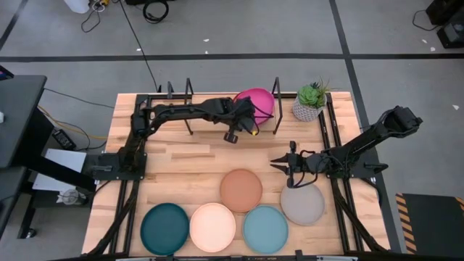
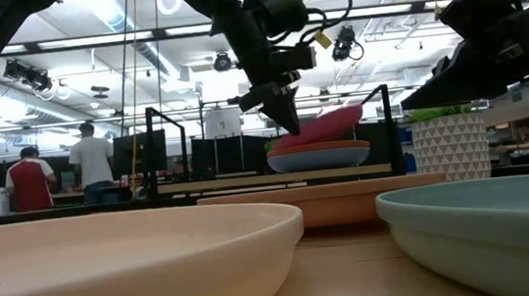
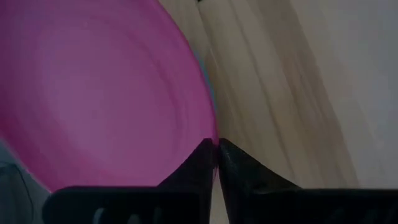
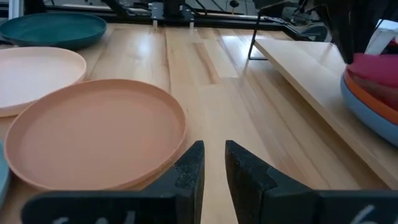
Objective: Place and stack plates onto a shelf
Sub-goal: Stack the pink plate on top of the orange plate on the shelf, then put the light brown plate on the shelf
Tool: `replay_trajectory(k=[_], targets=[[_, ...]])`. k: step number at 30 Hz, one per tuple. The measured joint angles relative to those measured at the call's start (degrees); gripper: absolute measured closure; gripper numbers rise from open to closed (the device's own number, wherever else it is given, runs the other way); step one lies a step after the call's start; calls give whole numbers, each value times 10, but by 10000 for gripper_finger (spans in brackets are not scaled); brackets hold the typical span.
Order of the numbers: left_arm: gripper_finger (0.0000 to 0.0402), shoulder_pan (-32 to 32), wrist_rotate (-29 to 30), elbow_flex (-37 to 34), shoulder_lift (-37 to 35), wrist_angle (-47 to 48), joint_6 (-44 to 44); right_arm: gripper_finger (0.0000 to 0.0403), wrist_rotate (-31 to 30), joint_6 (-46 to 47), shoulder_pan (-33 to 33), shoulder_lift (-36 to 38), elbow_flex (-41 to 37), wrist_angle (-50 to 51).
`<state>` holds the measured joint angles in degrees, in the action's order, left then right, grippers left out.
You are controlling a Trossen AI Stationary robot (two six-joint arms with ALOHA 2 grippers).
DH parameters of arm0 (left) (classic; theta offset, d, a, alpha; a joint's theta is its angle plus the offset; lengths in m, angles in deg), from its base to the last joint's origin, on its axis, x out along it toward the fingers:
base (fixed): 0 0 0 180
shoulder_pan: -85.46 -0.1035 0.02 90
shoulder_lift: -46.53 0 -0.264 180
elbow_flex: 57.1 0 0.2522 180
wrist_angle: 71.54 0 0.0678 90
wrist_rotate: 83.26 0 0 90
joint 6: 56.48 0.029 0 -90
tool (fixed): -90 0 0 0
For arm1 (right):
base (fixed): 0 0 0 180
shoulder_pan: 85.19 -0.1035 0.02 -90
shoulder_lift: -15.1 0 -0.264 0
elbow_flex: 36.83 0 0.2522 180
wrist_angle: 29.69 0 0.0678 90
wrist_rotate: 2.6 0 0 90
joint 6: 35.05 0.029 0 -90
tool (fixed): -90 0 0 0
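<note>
A pink plate (image 1: 257,103) lies tilted on top of an orange plate (image 2: 319,147) and a blue plate (image 2: 320,160) on the shelf (image 1: 217,101) at the table's far edge. My left gripper (image 1: 245,116) is shut at its near-left rim. On the tabletop lie the terracotta (image 1: 241,190), grey (image 1: 302,204), dark teal (image 1: 164,228), cream (image 1: 212,227) and light blue (image 1: 264,228) plates. My right gripper (image 4: 213,163) hovers narrowly open just right of the terracotta plate (image 4: 93,134), touching nothing. My left gripper pinches the pink plate's rim (image 3: 208,127) between its two fingers (image 3: 199,158), coming slanting down from the table's left. The plate (image 2: 326,125) sits tilted: the end by the fingers is low on the orange plate, the opposite end (image 2: 357,111) is higher.
A potted plant (image 1: 310,101) stands right of the shelf, near the right arm. Black upright loops (image 1: 188,98) rise from the shelf board. Bare wood lies between the shelf and the row of plates. People stand in the room beyond the table (image 2: 89,162).
</note>
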<state>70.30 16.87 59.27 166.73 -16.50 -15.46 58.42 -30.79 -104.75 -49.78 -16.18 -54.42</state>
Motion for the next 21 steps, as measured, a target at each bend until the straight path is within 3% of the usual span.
replay_trajectory(k=[6,11,13,18,21], targets=[[299,6,30,5,2,-1,-29,332,-1,-17,2,0,0,-2],[280,26,63,33,2,10,-97,332,-19,-38,2,0,0,-4],[280,36,28,42,2,26,-141,332,-30,-55,2,0,0,-5],[282,71,-132,44,2,82,-238,332,-66,-110,2,0,0,-28],[283,98,-174,34,6,104,-292,332,-76,-136,2,0,0,-37]])
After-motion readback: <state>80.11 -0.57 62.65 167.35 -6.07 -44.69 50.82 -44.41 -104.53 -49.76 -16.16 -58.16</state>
